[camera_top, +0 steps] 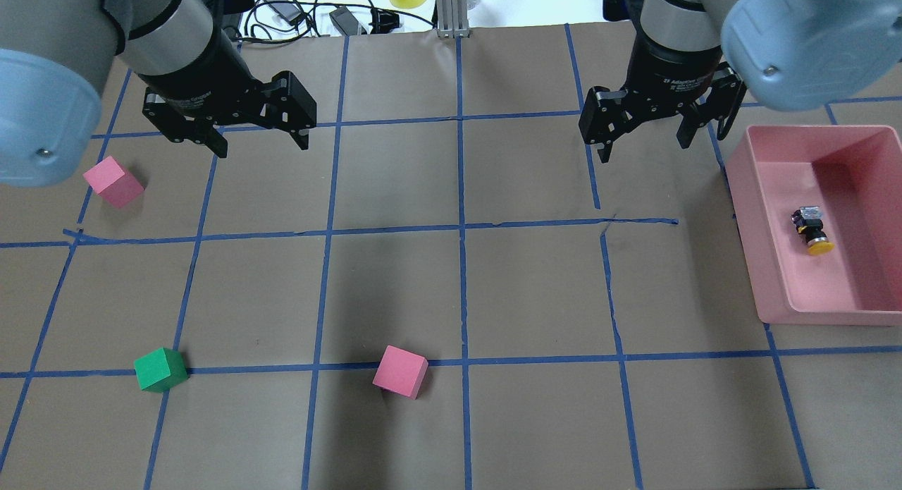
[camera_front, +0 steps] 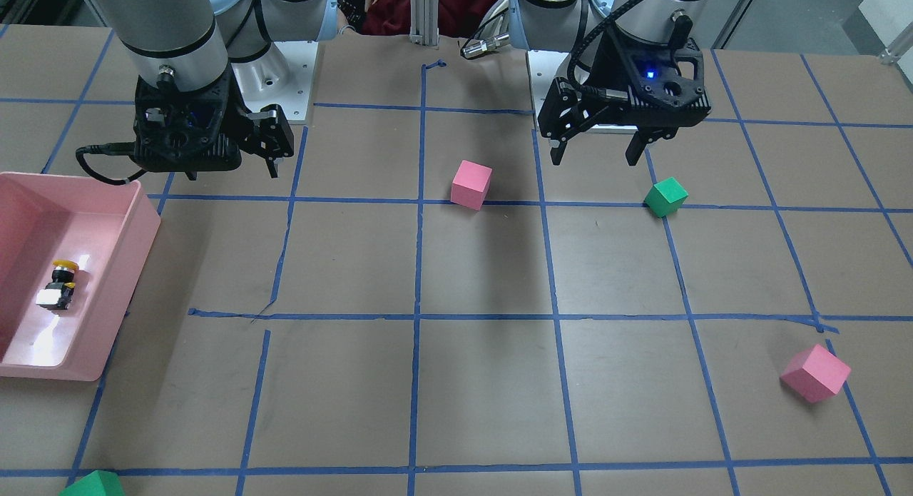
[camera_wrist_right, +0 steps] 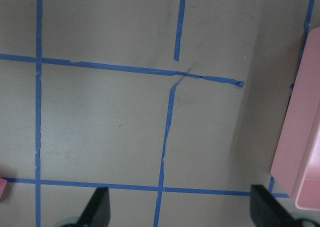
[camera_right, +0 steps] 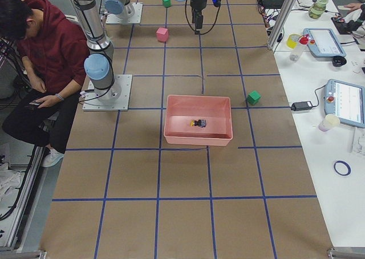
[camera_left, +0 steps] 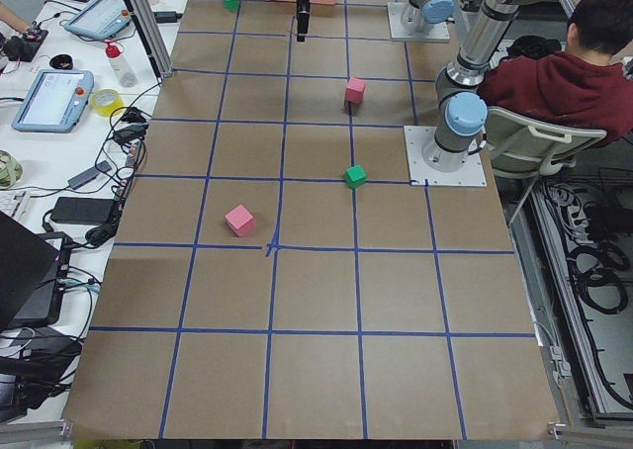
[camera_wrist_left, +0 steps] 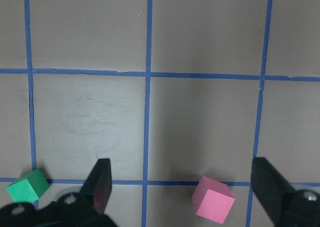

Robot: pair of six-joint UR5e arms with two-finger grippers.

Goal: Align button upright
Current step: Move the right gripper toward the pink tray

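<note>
The button (camera_front: 60, 285) lies on its side inside the pink tray (camera_front: 135, 239), yellow cap toward the robot and black-and-white base away. It also shows in the overhead view (camera_top: 814, 230) and in the exterior right view (camera_right: 199, 122). My right gripper (camera_top: 644, 148) is open and empty, hovering above the table just beside the tray. In the front view it (camera_front: 232, 173) sits above the tray's robot-side end. My left gripper (camera_top: 262, 146) is open and empty, far from the button, on the other side of the table (camera_front: 595, 157).
A pink cube (camera_top: 400, 371) sits near the table's middle, a green cube (camera_top: 161, 369) and another pink cube (camera_top: 113, 182) on the left side. Another green cube (camera_front: 93, 484) is at the far edge. A person in a red hoodie (camera_right: 40, 36) sits behind the robot.
</note>
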